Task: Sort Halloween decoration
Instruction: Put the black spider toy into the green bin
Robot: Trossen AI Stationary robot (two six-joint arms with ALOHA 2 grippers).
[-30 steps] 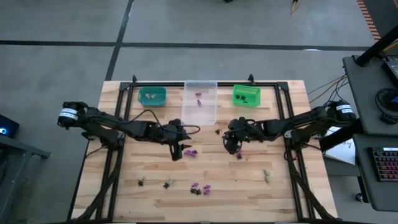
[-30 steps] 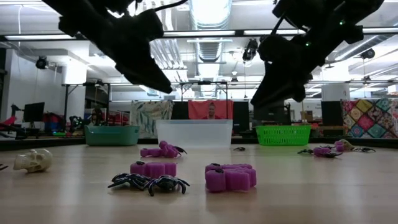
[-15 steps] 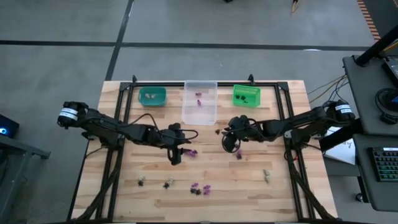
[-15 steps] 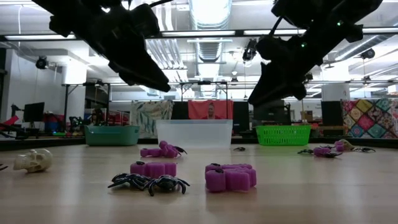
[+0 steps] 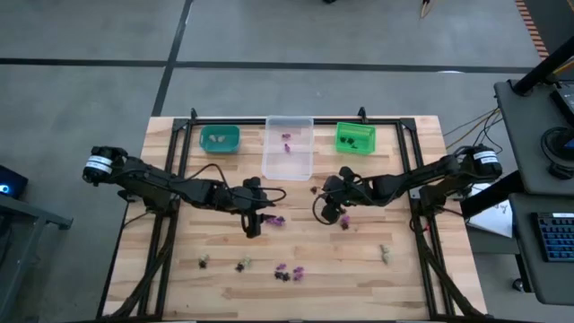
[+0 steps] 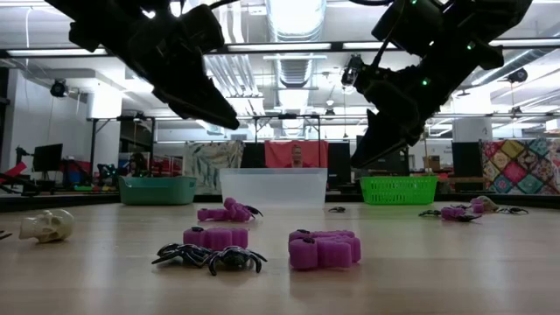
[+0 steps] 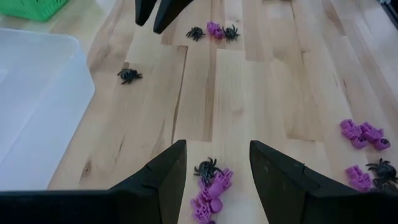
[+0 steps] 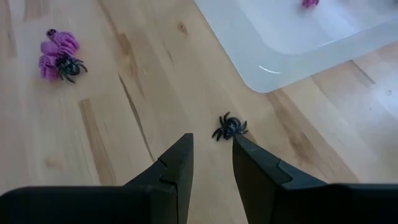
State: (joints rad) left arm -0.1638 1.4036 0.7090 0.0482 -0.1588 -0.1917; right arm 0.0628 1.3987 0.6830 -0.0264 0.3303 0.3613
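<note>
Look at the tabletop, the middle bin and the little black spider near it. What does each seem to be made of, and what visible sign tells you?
Tabletop: wood, probably butcher-block, with plank seams, grain and a knot showing; matte finish.
Middle bin: translucent plastic, apparently; the table shows faintly through its frosted wall, with a glossy highlight.
Black spider: likely moulded plastic, with thin stiff legs.

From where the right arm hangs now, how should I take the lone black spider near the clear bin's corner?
Grip the black spider across its small central body, not the thin splayed legs. It lies flat on the table, apart from the clear bin, so coming straight down looks best. The right end effector, jaws open, hangs just short of it and probably needs a short advance first.
</note>
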